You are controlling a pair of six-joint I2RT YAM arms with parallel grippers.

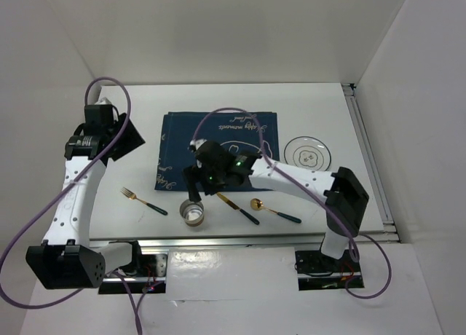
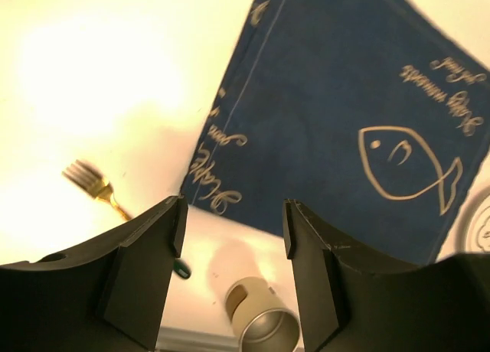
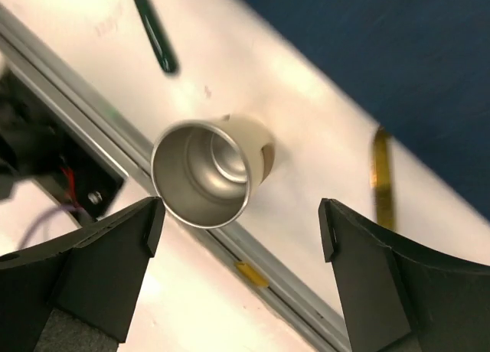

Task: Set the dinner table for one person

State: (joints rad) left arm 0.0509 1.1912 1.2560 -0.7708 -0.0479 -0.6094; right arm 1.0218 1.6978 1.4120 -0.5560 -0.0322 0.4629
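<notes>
The right gripper (image 3: 241, 218) hung over the metal cup (image 3: 203, 176) with its fingers spread wide and nothing between them. The cup stood on the dinner table (image 1: 313, 109) just off the near edge of the navy placemat (image 1: 218, 149), close to the table's metal rail (image 3: 76, 84).

The left gripper (image 2: 233, 223) was also parted and empty, held high off the placemat's left side.

The placemat itself was bare:
- The fork (image 1: 142, 200) lay near its near-left corner.
- The knife (image 1: 238, 207) and spoon (image 1: 273, 210) lay along its near edge, to the right of the cup.
- The glass plate (image 1: 308, 151) sat close beside its right side.

None of the setting looked placed yet, and the step in hand appeared to be picking up the cup.

To do that well, the right gripper would need to centre the cup between its fingers before descending. In the wrist view the cup sat nearer the left finger than the right. The fingers should close on the wall below the rim, firmly enough that the smooth metal did not slip.

A gold strip toward the placemat from the cup, probably the knife's blade though blurred in the wrist view, lay close enough that the finger on that side should come down short of it. The lift should go straight up before travelling over the placemat, so the cup's base cleared the rail and the cloth edge.
</notes>
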